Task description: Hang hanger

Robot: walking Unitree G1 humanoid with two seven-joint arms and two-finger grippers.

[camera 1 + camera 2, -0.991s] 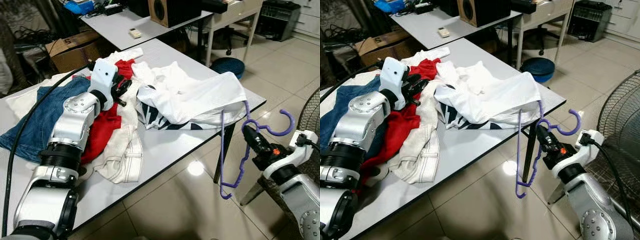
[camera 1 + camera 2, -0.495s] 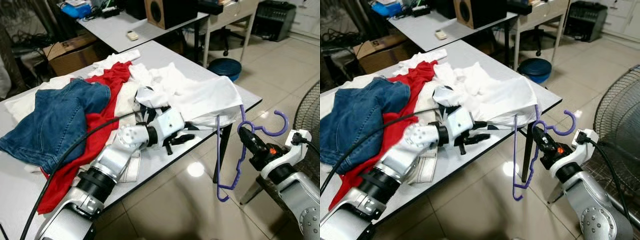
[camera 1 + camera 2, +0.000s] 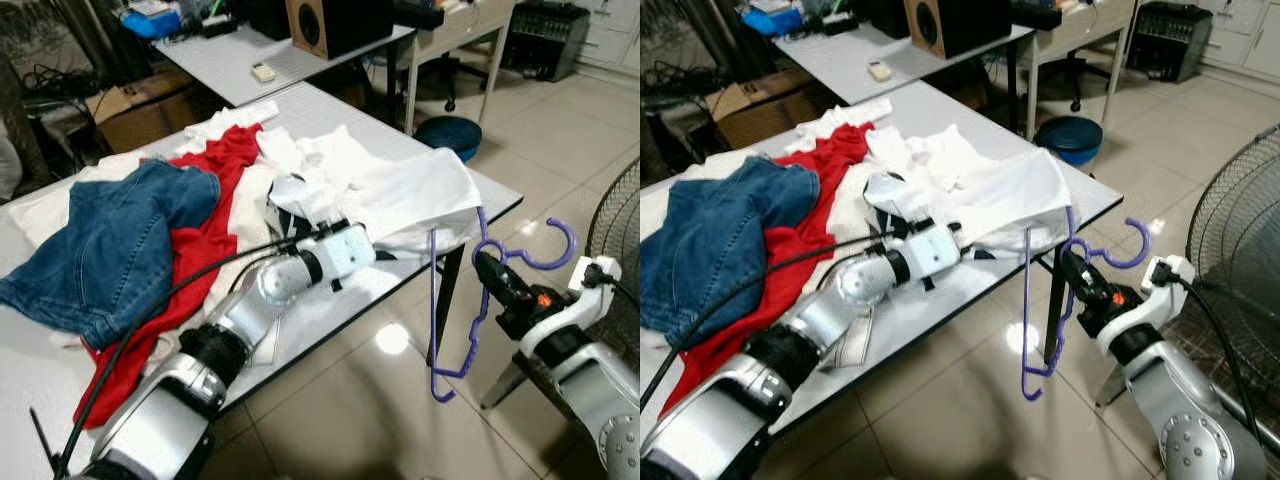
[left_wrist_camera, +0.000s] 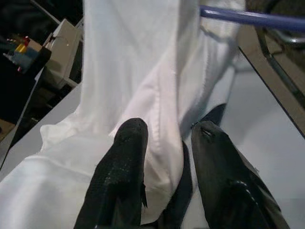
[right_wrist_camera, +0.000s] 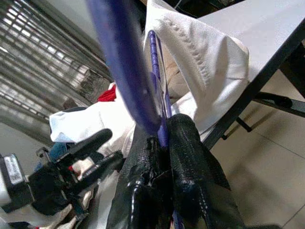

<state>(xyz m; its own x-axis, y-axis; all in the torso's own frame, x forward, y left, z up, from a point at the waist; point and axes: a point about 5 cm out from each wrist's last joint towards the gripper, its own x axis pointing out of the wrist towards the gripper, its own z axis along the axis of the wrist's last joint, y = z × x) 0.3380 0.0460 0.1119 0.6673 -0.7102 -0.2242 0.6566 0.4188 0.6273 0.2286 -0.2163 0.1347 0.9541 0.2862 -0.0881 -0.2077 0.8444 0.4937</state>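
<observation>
So far we have only the first part in hand: our right gripper (image 3: 487, 268) has its two black fingers pressed together on the neck of the thin purple plastic hanger (image 3: 470, 300), holding it in the air just off the corner of the grey table (image 3: 330, 320), hook pointing away from the table and the frame dangling below the tabletop edge. One shoulder of the hanger lies against or just inside the hanging hem of the white shirt (image 3: 400, 200) that droops over that corner; we cannot tell from these views whether it has gone into the garment.

Our left gripper (image 4: 164, 143) lies on the table at the near edge of the white shirt, its fingers parted a little with a fold of the white cloth between them, not visibly clamped.

On the table to the left of the shirt lie a red garment (image 3: 210, 215) and blue denim jeans (image 3: 110, 235), untouched.

As we judge it, the hanger is picked up and brought to the shirt, but the shirt is not yet dressed on it and nothing is hung; no rail shows.
</observation>
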